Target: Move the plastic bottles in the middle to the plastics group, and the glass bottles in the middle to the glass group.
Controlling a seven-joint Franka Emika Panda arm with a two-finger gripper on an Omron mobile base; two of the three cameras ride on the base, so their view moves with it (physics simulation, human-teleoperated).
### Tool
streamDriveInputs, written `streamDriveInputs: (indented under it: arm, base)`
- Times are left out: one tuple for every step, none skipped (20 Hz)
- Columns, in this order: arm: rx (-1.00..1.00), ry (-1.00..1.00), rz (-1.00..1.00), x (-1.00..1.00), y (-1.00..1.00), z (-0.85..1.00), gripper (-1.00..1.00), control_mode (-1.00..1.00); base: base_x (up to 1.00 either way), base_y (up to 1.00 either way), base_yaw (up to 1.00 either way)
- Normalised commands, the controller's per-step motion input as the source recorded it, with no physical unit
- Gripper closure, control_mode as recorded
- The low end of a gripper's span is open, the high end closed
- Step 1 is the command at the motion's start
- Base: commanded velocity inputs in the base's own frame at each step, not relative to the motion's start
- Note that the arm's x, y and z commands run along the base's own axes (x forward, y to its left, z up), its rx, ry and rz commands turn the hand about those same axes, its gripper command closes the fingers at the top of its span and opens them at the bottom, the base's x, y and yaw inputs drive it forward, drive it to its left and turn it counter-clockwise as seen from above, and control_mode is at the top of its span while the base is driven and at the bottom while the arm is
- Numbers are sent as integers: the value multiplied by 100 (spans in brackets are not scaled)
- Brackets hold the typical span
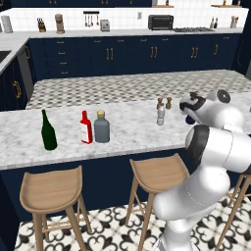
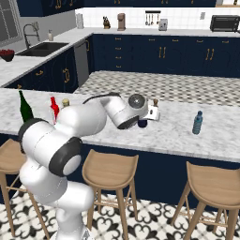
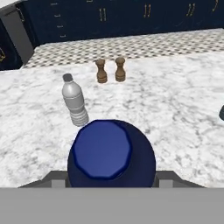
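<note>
My gripper (image 3: 112, 183) is shut on the dark navy plastic bottle (image 3: 111, 151), whose rounded blue top shows between the two fingertips. In the left base view the gripper (image 1: 189, 117) sits over the marble counter's right part. The slim clear plastic bottle (image 3: 74, 101) stands just beyond and left of it. The squat grey glass bottle (image 1: 101, 127) stands right beside the red flat bottle (image 1: 86, 128), and the tall green wine bottle (image 1: 48, 131) is further left. The small grey-blue bottle (image 2: 198, 123) stands alone at the counter's right. I cannot tell whether the navy bottle rests on the counter.
Two brown-topped shakers (image 3: 110, 70) stand behind the clear bottle. The marble counter (image 1: 132, 132) runs left to right, with wooden stools (image 1: 157, 172) under its near edge. Dark cabinets line the far wall.
</note>
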Motion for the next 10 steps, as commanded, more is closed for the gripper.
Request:
streamDriveInputs:
  arm:
    - [-9,-9,5,0,-71,4,100,-100]
    - [-9,-7,5,19,-66,0,100,-100]
    - [-10,-6,4,33,-64,0,100,-100]
    - [-11,-3,4,44,-63,0,100,-100]
    - [-11,0,3,50,-64,0,100,-100]
    - [-12,0,1,55,-64,0,100,-100]
    - [-12,0,1,55,-61,0,100,-100]
    - [-11,0,0,51,-52,0,100,-100]
    - [-11,0,0,44,-42,0,100,-100]
    - [-10,0,0,37,-36,0,100,-100]
  base:
    - [0,0,0]
    - [0,0,0]
    - [0,0,0]
    - [0,0,0]
    - [0,0,0]
    - [0,0,0]
    - [0,0,0]
    - [0,0,0]
    - [0,0,0]
    - [0,0,0]
